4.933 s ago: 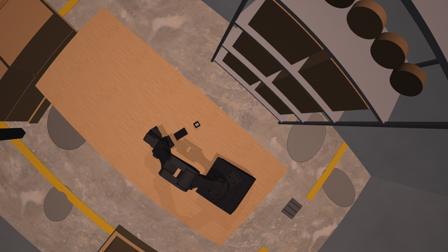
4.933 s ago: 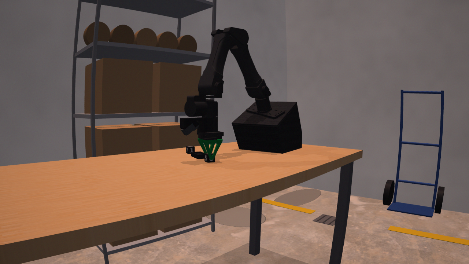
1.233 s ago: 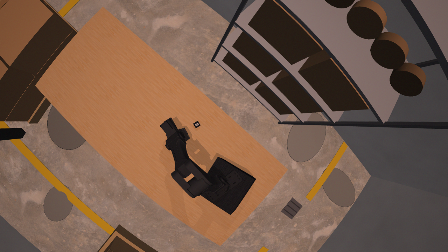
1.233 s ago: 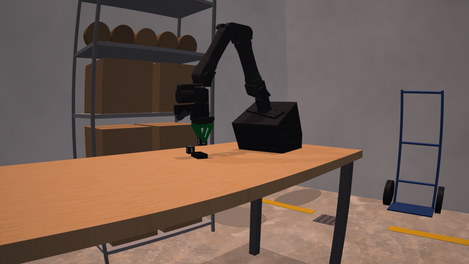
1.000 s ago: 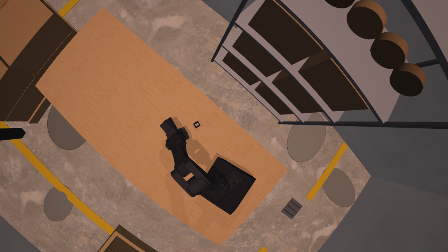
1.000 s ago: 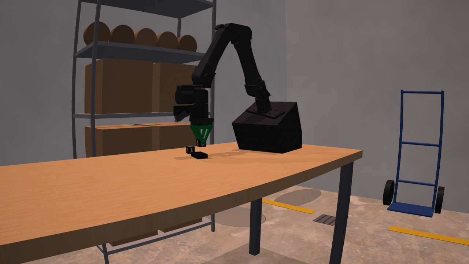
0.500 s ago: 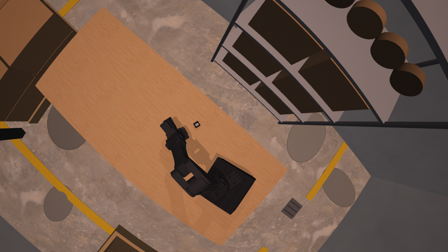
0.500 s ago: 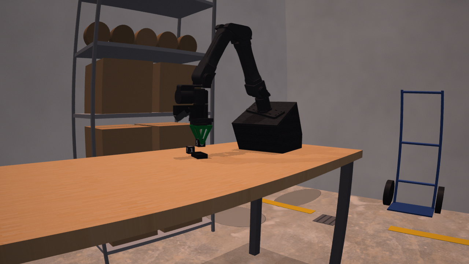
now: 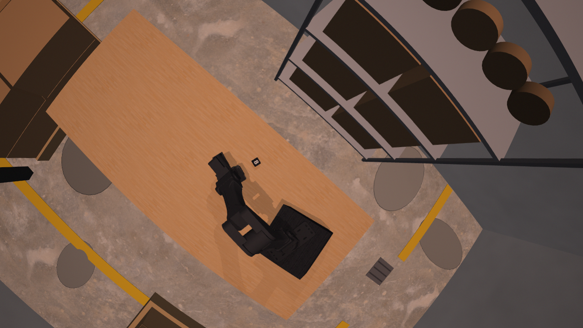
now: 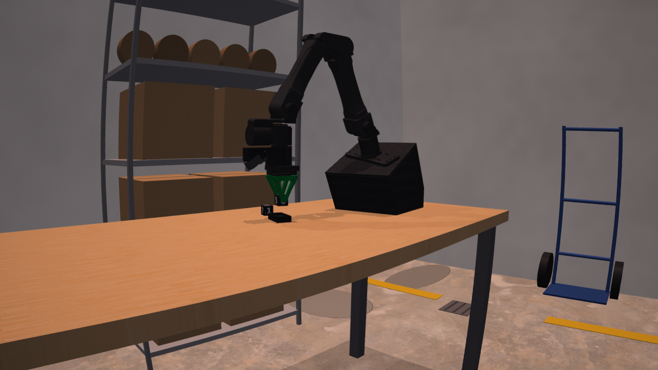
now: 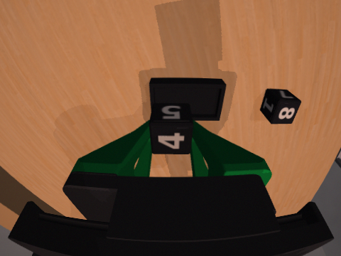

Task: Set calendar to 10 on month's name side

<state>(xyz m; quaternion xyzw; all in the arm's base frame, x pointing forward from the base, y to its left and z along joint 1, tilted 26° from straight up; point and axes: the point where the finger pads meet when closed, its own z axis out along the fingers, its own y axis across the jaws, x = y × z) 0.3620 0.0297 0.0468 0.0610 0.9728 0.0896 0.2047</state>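
Observation:
My gripper (image 11: 170,126) with green fingers is shut on a black number cube (image 11: 172,129) that shows 4 toward the camera and 5 on the face beyond it. It holds the cube a little above the small black tray (image 11: 187,98), which lies flat and empty on the table. From the side the held cube hangs just over the tray (image 10: 279,217). A second black cube (image 11: 280,107) stands on the table to the right of the tray, with 8 and 1 showing; it also shows in the overhead view (image 9: 256,161) and the side view (image 10: 267,209).
The arm's black base block (image 10: 375,184) stands on the table behind the tray. A metal shelf with boxes (image 10: 184,119) stands beyond the table's far edge. A blue hand truck (image 10: 584,216) stands on the floor at the right.

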